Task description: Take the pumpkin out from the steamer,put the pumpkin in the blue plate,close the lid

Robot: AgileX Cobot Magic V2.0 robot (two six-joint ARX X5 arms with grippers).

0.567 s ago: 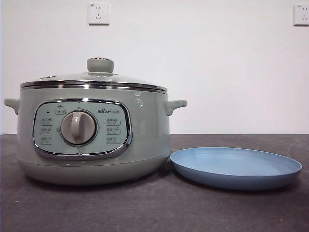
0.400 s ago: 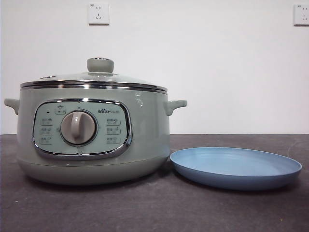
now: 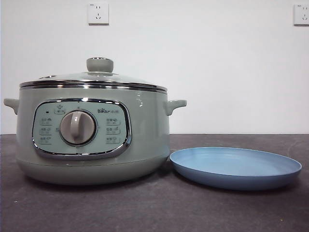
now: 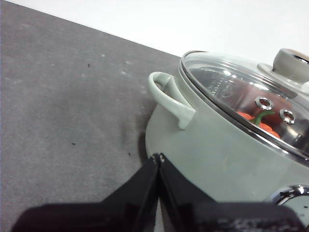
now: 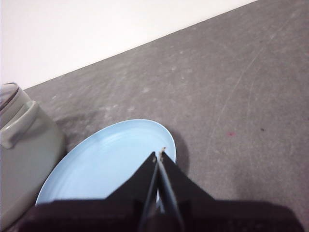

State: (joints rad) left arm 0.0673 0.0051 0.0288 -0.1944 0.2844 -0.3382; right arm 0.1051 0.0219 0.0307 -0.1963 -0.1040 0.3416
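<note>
The pale green steamer point(image 3: 91, 140) stands on the dark table at the left, with its glass lid point(image 3: 94, 77) resting on top. Through the glass, the left wrist view shows the orange-red pumpkin point(image 4: 264, 122) with its green stem inside the steamer point(image 4: 217, 150). The blue plate point(image 3: 235, 166) lies just right of the steamer, with nothing on it. My left gripper point(image 4: 158, 158) is shut and hovers short of the steamer. Held back short of the plate point(image 5: 111, 164), my right gripper point(image 5: 158, 155) is shut and holds nothing. Neither arm shows in the front view.
A white wall with two sockets point(image 3: 98, 13) rises behind the table. Bare dark tabletop point(image 3: 145, 208) stretches in front of the steamer and plate, and more of it lies beyond the plate in the right wrist view.
</note>
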